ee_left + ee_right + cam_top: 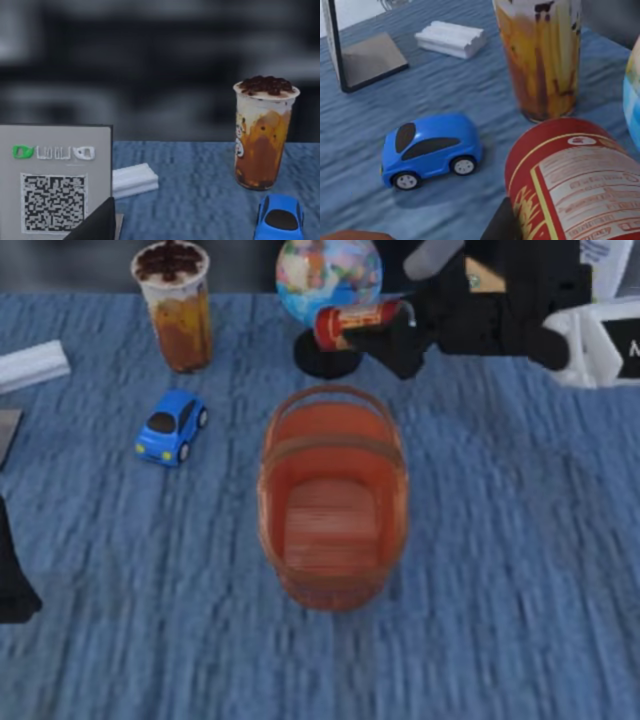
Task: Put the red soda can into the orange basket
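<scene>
Toy car left of basket; cup behind car.

Right hand raised at far side, clamped; left arm parked at left edge.

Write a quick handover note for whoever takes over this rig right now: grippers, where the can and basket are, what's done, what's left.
Right gripper: shut on the red soda can, held on its side in the air at the table's far edge, in front of the globe, beyond the basket's far rim.
Left arm: parked at the table's left edge, idle.
Orange basket: mid-table, nothing inside.
Done: can grasped and lifted.
Left: bring the can over the basket, clear of the arched handle, lower and release. The iced-drink cup and blue toy car stand to the left, out of the way.
</scene>
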Robot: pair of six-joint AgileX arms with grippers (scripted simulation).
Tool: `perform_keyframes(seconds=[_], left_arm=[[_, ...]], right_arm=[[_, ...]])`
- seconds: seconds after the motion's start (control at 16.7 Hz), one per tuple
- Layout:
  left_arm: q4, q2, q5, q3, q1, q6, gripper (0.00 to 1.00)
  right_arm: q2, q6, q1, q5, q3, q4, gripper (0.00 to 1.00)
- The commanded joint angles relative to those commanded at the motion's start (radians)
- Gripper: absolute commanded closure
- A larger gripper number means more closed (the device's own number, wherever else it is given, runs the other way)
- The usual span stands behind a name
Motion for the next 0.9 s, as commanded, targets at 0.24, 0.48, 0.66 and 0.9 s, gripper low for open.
perform_keyframes(seconds=[0.24,0.48,0.66,0.9], left_arm=[[0.0,0.0,0.0,0.0,0.0,0.0,0.0],[0.0,0.0,0.0,0.0,0.0,0.0,0.0],[0.0,0.0,0.0,0.0,0.0,0.0,0.0],[0.0,0.0,0.0,0.0,0.0,0.0,0.0]], right_arm=[[-0.083,0.1,0.02,-0.194,-0.142,0.343,1.0],[-0.15,0.152,0.032,-0.316,-0.22,0.53,1.0],[-0.163,0.159,0.034,-0.337,-0.231,0.559,1.0],[-0.156,0.16,0.03,-0.337,-0.228,0.561,1.0]])
